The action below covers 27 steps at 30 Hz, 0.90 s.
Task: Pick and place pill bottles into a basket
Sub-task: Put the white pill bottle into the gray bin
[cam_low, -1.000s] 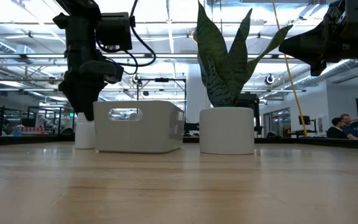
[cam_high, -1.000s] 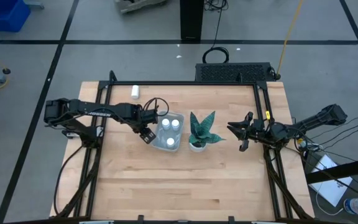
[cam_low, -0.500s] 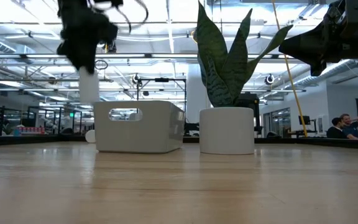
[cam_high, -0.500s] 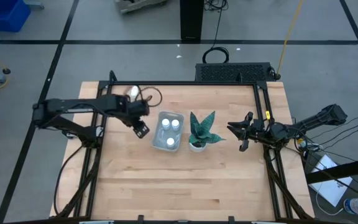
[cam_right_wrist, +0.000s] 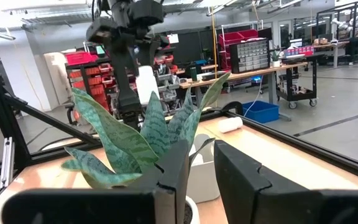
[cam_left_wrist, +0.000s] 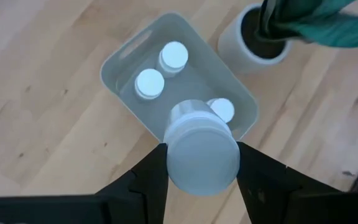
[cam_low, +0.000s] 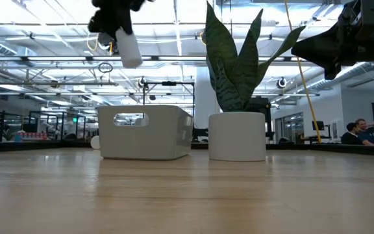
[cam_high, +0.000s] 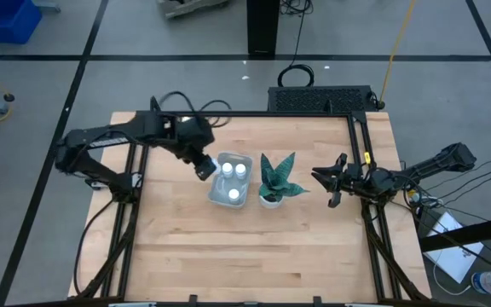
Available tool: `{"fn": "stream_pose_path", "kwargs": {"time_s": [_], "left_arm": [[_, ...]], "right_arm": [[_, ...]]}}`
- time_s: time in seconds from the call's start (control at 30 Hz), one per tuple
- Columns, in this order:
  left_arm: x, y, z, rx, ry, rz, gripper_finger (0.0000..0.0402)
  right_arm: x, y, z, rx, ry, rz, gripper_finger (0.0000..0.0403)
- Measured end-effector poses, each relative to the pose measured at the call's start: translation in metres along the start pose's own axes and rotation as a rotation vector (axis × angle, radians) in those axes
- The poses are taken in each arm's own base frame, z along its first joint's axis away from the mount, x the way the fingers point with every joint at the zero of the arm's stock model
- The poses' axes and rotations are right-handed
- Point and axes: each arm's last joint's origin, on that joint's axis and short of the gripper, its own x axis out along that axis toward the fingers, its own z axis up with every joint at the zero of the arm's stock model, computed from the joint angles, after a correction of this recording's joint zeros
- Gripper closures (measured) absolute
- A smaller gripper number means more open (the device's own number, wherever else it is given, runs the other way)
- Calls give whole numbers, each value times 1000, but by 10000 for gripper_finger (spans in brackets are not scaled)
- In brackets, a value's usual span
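Bottle (cam_left_wrist: 201,152), small, white, cylindrical and plastic, has come up off the table at the tray's left side: a second ago my left gripper (cam_high: 203,166) was low beside it; now I'm clenched on it, high above. The fourth is nearly home. It hangs between my fingers (cam_left_wrist: 146,180) over the near corner of the pale grey-blue translucent basket (cam_left_wrist: 118,57), where three capped bottles stand. A fifth lies beyond (cam_right_wrist: 230,124). My right gripper (cam_high: 334,181), nearly closed and empty, waits past the green potted plant (cam_high: 274,177).
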Motion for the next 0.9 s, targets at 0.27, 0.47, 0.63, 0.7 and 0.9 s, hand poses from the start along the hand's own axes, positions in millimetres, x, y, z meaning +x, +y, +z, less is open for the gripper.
{"fn": "stream_pose_path", "kwargs": {"time_s": [0.27,0.47,0.63,0.7,0.9], "left_arm": [[51,-13,11,55,131,43,236],[84,-18,17,107,172,72,227],[104,-20,22,113,172,93,236],[111,-20,23,111,177,106,236],[132,-21,27,119,177,116,226]], "right_arm": [[0,0,1,4,-5,0,332],[0,0,0,4,-5,0,332],[0,0,1,4,-5,0,332],[0,0,0,4,-5,1,332],[0,0,1,4,-5,0,332]]}}
